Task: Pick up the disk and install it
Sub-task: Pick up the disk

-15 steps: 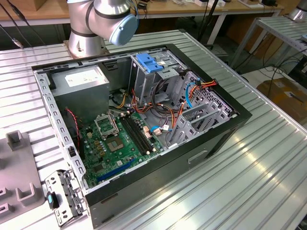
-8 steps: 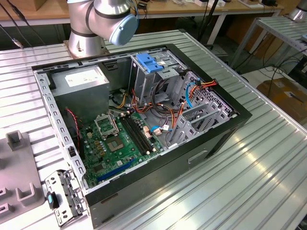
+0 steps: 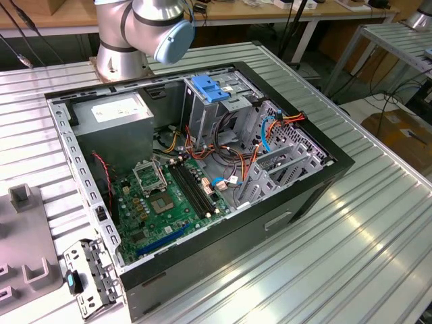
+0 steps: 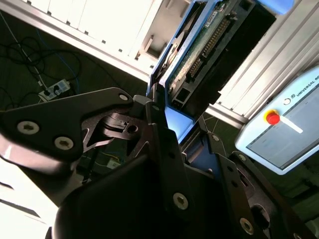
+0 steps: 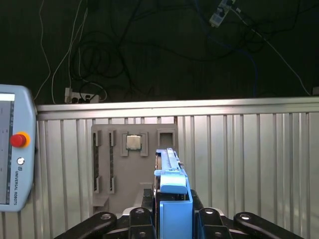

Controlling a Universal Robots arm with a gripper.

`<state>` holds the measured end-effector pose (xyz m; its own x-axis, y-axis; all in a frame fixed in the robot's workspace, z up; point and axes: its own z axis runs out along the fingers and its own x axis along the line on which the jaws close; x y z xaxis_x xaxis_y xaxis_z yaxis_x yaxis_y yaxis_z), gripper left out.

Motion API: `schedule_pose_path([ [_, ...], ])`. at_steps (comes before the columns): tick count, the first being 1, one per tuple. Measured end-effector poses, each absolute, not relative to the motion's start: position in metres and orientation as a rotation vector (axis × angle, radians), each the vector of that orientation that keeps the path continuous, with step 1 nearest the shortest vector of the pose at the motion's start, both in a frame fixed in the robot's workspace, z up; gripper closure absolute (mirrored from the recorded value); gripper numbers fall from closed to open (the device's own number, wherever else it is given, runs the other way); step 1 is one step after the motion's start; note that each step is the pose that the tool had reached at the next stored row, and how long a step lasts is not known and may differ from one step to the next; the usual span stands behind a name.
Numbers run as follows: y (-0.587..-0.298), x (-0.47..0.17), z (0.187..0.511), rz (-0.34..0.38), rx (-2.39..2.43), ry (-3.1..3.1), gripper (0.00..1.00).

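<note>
Blue-railed disk (image 5: 172, 191) is sitting clamped edge-on in the gripper (image 5: 173, 215), held off the table (image 5: 259, 164), so the pick-up is looking done and installing is calling for squaring its rails with a bay in the case (image 3: 290, 209).

Blue-railed disk (image 5: 173, 198), green motherboard (image 3: 145, 223) (black slots), black case (image 3: 216, 264), ribbed silver table (image 3: 378, 229), red pendant button (image 5: 18, 140)

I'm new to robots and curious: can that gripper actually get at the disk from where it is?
Looks like yes: in the first wrist view the disk sits clamped between the fingers of the gripper, with nothing in the way.
</note>
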<state>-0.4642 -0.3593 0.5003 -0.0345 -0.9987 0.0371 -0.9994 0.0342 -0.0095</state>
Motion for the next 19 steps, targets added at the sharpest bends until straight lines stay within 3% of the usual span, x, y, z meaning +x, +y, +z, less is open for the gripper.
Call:
schedule_pose_path([
  [19, -0.3600, -0.4542, 0.5003, 0.051, 2.169, -2.245, 0.64],
])
